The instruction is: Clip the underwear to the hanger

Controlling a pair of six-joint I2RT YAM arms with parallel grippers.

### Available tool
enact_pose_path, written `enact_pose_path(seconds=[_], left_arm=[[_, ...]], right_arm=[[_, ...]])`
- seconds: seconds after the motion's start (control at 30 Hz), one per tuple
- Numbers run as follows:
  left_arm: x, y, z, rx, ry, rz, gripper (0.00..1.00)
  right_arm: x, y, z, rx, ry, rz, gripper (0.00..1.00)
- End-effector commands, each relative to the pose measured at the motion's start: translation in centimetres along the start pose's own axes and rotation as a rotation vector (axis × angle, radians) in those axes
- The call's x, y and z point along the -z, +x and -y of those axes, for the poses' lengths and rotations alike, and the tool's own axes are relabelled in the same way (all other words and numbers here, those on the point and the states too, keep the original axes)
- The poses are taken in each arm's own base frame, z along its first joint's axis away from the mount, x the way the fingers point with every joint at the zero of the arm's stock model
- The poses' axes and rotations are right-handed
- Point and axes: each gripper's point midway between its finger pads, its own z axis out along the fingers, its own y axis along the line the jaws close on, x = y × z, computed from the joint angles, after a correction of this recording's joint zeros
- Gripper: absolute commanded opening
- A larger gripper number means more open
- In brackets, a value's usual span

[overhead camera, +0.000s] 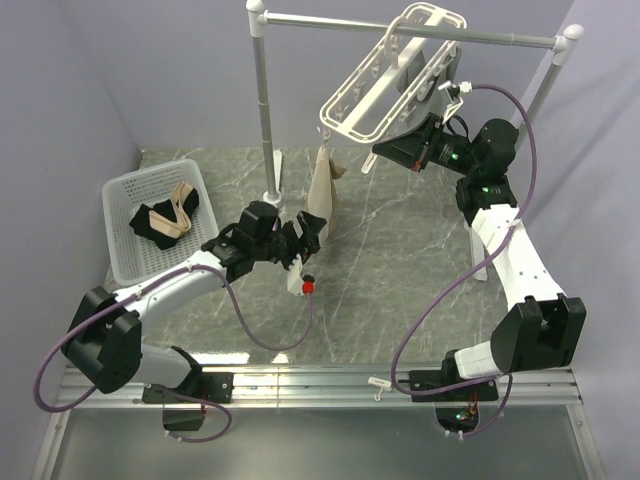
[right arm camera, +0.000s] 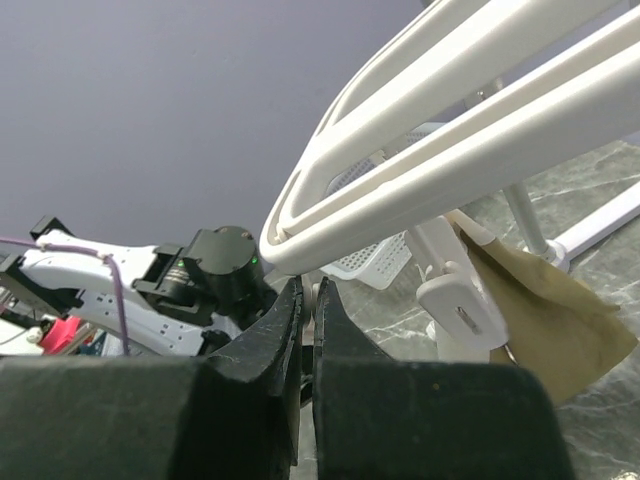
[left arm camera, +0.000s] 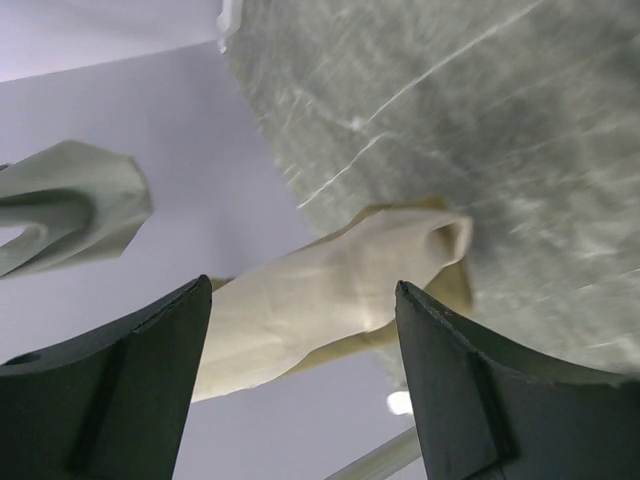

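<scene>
The white hanger (overhead camera: 352, 108) hangs tilted from the silver rail. The tan underwear (overhead camera: 318, 195) dangles from a clip at its lower left corner. My left gripper (overhead camera: 312, 228) is open beside the garment's lower part. In the left wrist view, the underwear (left arm camera: 330, 300) lies just beyond the spread fingertips of the left gripper (left arm camera: 300, 290), apart from them. My right gripper (overhead camera: 380, 152) is under the frame's near edge. The right wrist view has that gripper (right arm camera: 308, 283) shut, tips pinching a thin white bit at the hanger (right arm camera: 450, 150) rim. A clip (right arm camera: 465, 300) holds the underwear (right arm camera: 550, 310) there.
A white basket (overhead camera: 115, 190) at the left holds black and beige cloth pieces (overhead camera: 165, 220). The silver rail stand (overhead camera: 265, 100) rises behind the underwear, its other leg at the far right. A pale fold of cloth (left arm camera: 70, 205) shows at the left of the left wrist view.
</scene>
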Motion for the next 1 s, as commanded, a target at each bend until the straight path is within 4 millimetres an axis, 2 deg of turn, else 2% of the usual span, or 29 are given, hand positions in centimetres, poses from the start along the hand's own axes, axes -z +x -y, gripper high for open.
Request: enact_pose_path(seconds=[0.0,0.1,0.3,0.57,0.7,0.73,0.97], left_arm=[[-0.2,1.5,-2.2,-0.158,-0.099,-0.042,0.80],[-0.6,2.7,-1.6,-0.167,-0.093,-0.061,0.80],[-1.3,4.0,-3.5,-0.230,-0.226,-0.095,0.80],[-1.9,3.6,-4.8,-0.286,-0.305,-0.057,0.81],[-2.2,2.7,-4.7,-0.301,-0.285,-0.011,0.81],[-2.4,2.5,-4.1,-0.293,-0.257,0.005,0.81],[-1.2,2.7,-5.6,-0.314,-0.262,-0.032,0.81]], right_arm=[[0.0,-1.2,-1.5,0.048,-0.051,0.002,0.00],[0.1,-1.1,-1.5,0.052,-0.056,0.002,0.00],[0.2,-0.9,-1.6,0.046,-0.066,-0.009,0.00],[0.2,-0.6,-1.5,0.041,-0.074,-0.020,0.00],[0.2,-0.5,-1.4,0.036,-0.073,-0.019,0.00],[0.2,-0.5,-1.4,0.036,-0.074,-0.019,0.00],[0.2,-0.4,-1.3,0.032,-0.076,-0.020,0.00]])
